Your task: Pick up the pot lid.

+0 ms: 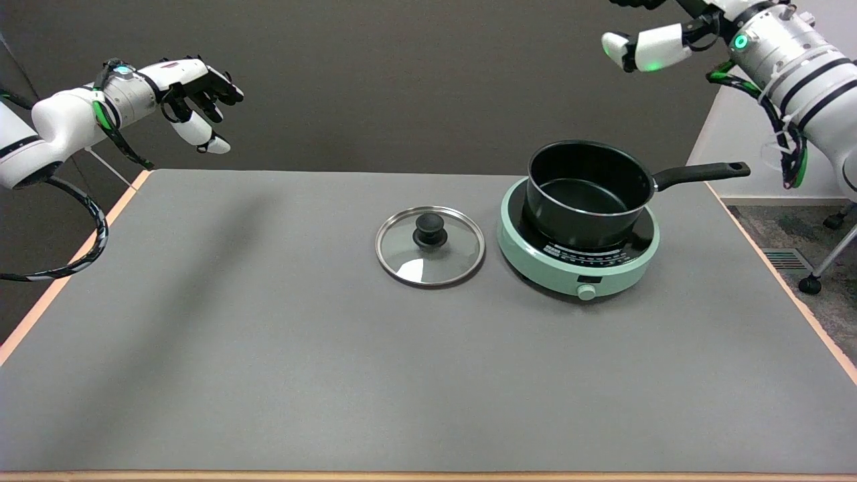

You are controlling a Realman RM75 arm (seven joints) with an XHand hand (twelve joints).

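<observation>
One round glass pot lid (429,246), steel-rimmed, black-knobbed, flat on matte grey table (268,348); right hand (653,48) mostly cropped, grip unreadable.

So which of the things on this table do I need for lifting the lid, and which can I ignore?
For the job:
- pot lid, flat on the table, knob up
- right hand, high at the upper right, mostly cut off by the picture's top edge

Just lying about:
- black pot, on the hotplate
- green hotplate, right of the lid
- left hand, idle in the air
</observation>
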